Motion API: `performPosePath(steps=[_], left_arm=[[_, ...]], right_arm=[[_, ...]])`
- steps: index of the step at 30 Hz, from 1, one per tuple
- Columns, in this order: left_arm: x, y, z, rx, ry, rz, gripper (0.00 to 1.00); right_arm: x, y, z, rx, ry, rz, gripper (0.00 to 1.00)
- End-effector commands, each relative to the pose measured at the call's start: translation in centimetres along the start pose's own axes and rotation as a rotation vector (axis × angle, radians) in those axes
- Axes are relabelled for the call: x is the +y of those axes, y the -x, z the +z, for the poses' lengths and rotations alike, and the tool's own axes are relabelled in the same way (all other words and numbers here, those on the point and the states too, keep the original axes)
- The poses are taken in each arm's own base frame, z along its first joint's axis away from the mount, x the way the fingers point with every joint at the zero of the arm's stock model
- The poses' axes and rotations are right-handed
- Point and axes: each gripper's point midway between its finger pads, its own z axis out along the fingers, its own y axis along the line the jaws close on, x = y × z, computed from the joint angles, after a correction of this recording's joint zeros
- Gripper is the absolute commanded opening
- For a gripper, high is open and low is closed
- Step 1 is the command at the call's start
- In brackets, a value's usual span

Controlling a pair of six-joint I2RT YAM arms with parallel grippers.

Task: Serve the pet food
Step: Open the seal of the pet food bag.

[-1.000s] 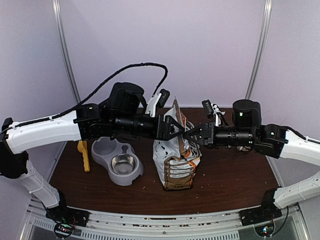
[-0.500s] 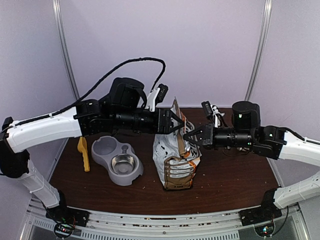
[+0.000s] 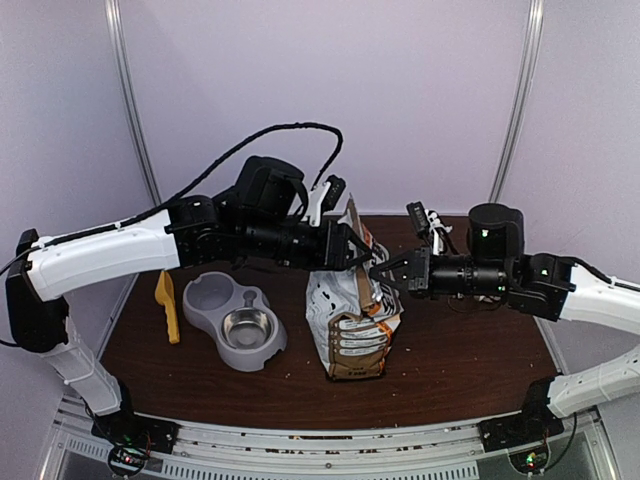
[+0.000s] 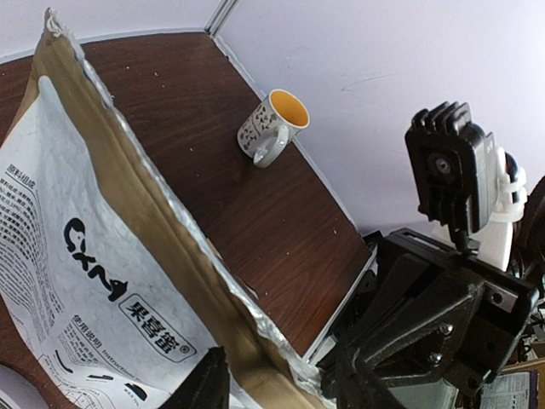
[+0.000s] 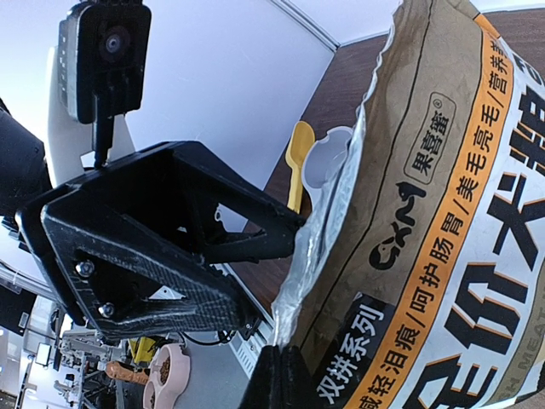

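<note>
Pet food: no kibble mass shows in any view. Only tiny specks lie on the surface [image 3: 450, 370], too small to ID.

Top view: printed bag [image 3: 352, 322] stands upright mid-surface with its top open. Both arms reach in over it. Left end effector [image 3: 360, 256] is at the bag's top rim from the left. Its jaws look part-spread, but can't tell if they pinch the rim or just sit at it. Right end effector [image 3: 386, 272] is at the same rim from the right, closed on the bag's edge. Grey double feeder [image 3: 208, 300] with a steel bowl [image 3: 247, 328] sits left of the bag, near but apart from it. Yellow scoop [image 3: 166, 305] lies just left of the feeder.

Left wrist view: bag [image 4: 85, 256] fills the left, its foil-lined rim running diagonally down to the bottom. Two own fingers show at the bottom edge, close to the bag face; contact is unclear. Right end effector [image 4: 328, 375] meets the rim at lower right, its wrist cam above it. A patterned mug [image 4: 272, 126] w/ yellow inside stands far back by the wall.

Right wrist view: bag [image 5: 451, 213] fills the right. Own fingers [image 5: 277, 379] are shut at its lower rim. Left end effector [image 5: 294, 228] has its tip touching the rim. Scoop [image 5: 298, 158] and feeder [image 5: 330, 162] show behind.
</note>
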Motion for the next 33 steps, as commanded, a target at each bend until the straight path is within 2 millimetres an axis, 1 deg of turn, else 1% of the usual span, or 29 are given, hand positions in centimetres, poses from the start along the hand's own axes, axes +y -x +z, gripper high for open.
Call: performPosePath(steps=[1,5,19,22,27,33], left_arm=[[0.0,0.2,0.1,0.000,-0.006,-0.016,0.44],[0.8,0.0,0.5,0.013,0.010,-0.032,0.44],[1.2,-0.6,1.5,0.050,-0.005,-0.049,0.40],[1.1,-0.6,1.7,0.056,-0.011,-0.050,0.38],[1.1,-0.7,2.1,0.064,-0.017,-0.053,0.30],[0.7,-0.4,1.9,0.058,-0.026,-0.059,0.17]], right_arm=[[0.6,0.3,-0.5,-0.021,0.031,-0.003,0.00],[0.8,0.4,-0.6,-0.020,0.040,-0.007,0.00],[0.2,-0.2,-0.5,0.001,0.016,-0.029,0.00],[0.2,-0.1,-0.6,-0.004,0.010,-0.036,0.00],[0.2,0.2,-0.8,-0.013,0.001,-0.050,0.00],[0.1,0.4,-0.9,-0.020,-0.010,-0.054,0.00]])
